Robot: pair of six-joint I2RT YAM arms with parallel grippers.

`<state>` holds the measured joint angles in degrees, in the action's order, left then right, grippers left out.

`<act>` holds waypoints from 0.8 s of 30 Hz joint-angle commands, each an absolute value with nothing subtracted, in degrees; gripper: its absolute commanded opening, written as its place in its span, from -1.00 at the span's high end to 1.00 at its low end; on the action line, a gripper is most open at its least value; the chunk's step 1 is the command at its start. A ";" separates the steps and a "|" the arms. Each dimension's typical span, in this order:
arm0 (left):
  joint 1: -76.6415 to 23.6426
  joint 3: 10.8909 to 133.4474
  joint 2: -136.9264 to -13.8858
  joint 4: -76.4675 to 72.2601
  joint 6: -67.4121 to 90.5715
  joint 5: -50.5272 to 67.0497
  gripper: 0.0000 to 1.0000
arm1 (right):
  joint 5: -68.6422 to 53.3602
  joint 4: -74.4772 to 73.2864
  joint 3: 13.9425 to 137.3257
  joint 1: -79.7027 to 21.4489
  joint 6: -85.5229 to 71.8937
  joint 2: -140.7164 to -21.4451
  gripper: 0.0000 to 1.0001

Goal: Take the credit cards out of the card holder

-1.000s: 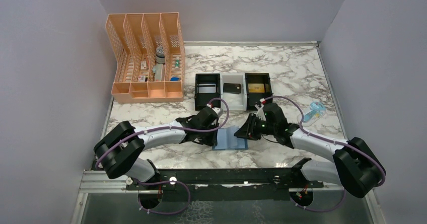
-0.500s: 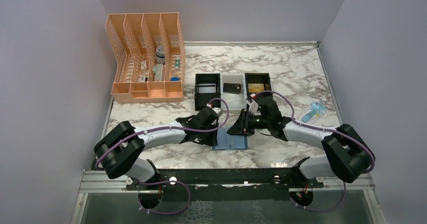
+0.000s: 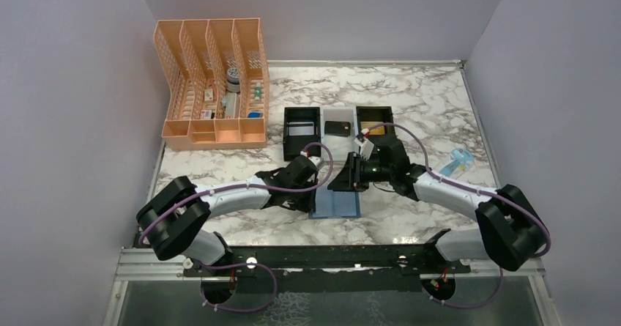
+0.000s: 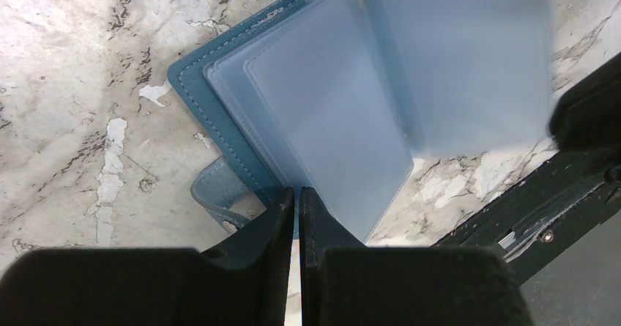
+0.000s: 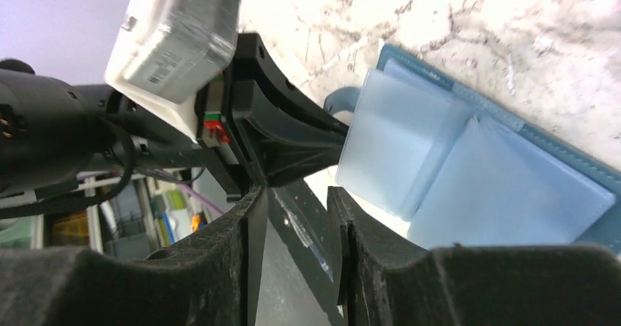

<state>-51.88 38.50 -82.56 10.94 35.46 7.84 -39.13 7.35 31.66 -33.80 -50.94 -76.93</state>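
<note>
arms [image 3: 234, 193]: white links, black joints | cables [image 3: 330, 166]: purple | pincers [image 4: 296, 194]: black

Teal-blue card holder [image 3: 335, 203] open flat on the table [image 3: 417, 95], pale pockets up, silver card [image 3: 300, 130], black card [image 3: 337, 127] in tray [image 3: 285, 139] beyond

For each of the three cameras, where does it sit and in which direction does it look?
Top camera: fixed above and behind the arm bases, looking down on the marble table; both arms show, their tips at the open blue wallet.
Left wrist camera: on the left arm, looking down along its own jaws, which pinch the wallet's edge.
Right wrist camera: on the right arm, looking across its open jaws toward the wallet and the left arm's wrist.
Shared: every view shows the wallet.
</note>
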 commanded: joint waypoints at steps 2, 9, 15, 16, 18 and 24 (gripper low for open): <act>-52.21 39.43 -82.70 9.84 35.41 6.36 0.78 | -24.26 -7.14 35.55 -34.16 -45.28 -71.55 0.25; -52.28 39.57 -82.74 9.80 35.29 6.49 0.78 | -10.26 -15.60 33.70 -34.13 -44.73 -66.24 0.23; -52.25 39.55 -82.79 9.86 34.98 6.74 0.78 | -17.44 -11.49 30.90 -34.18 -45.20 -69.78 0.23; -52.27 39.59 -82.79 9.86 35.02 6.76 0.78 | -17.82 -10.85 30.45 -34.19 -45.55 -70.69 0.23; -52.29 39.78 -83.02 9.89 34.78 6.77 0.79 | -17.83 -10.64 30.16 -34.17 -45.45 -72.00 0.23; -52.32 39.95 -82.70 10.10 34.47 7.02 0.80 | -14.53 -11.85 28.73 -34.14 -46.68 -71.90 0.24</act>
<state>-51.88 38.57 -82.56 10.94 35.22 7.66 -16.56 -12.47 30.20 -33.82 -45.78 -72.55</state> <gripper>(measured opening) 0.105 0.383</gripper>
